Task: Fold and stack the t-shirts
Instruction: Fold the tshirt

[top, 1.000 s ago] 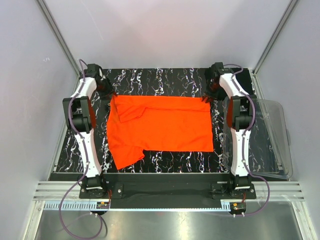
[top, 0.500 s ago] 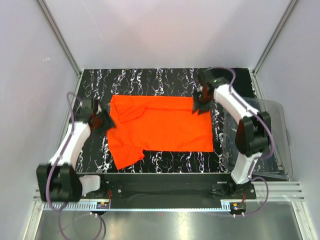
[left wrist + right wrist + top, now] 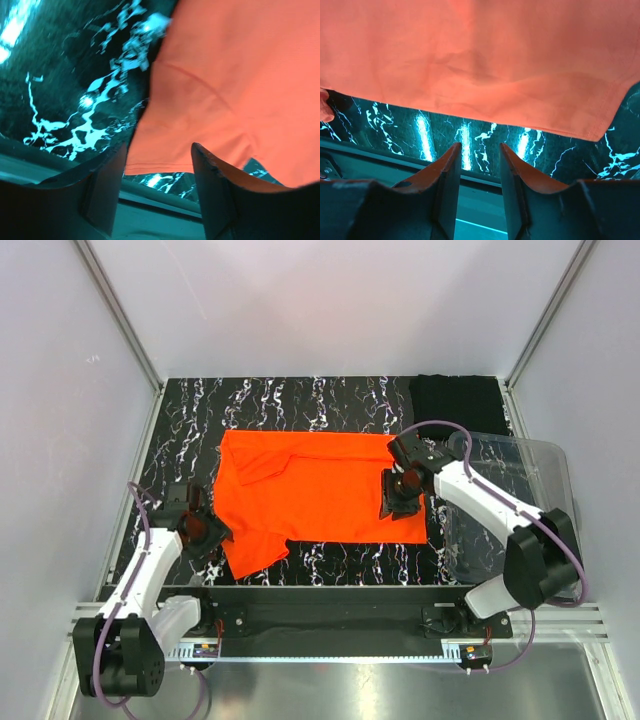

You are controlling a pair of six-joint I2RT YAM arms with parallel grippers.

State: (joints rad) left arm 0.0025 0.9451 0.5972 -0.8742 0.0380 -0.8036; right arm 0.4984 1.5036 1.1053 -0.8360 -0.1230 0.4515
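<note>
Fold in hand: left gripper (image 3: 203,531) and right gripper (image 3: 396,502), parted and seemingly empty, hover at plain orange-red cloth t-shirt (image 3: 315,480); next, pinch its near hem.

The orange shirt (image 3: 320,485) is matt, soft cloth with stitched hems; the black shirt (image 3: 455,400) is dull cloth too. The desk (image 3: 300,400) looks glossy, marble-veined. The bin (image 3: 545,465) is clear, smooth plastic.

No text, label, brand, number or sign can be read in any view. The orange-red t-shirt (image 3: 320,485) is plain cloth, and the tabletop (image 3: 300,400) carries only white marble veining.
</note>
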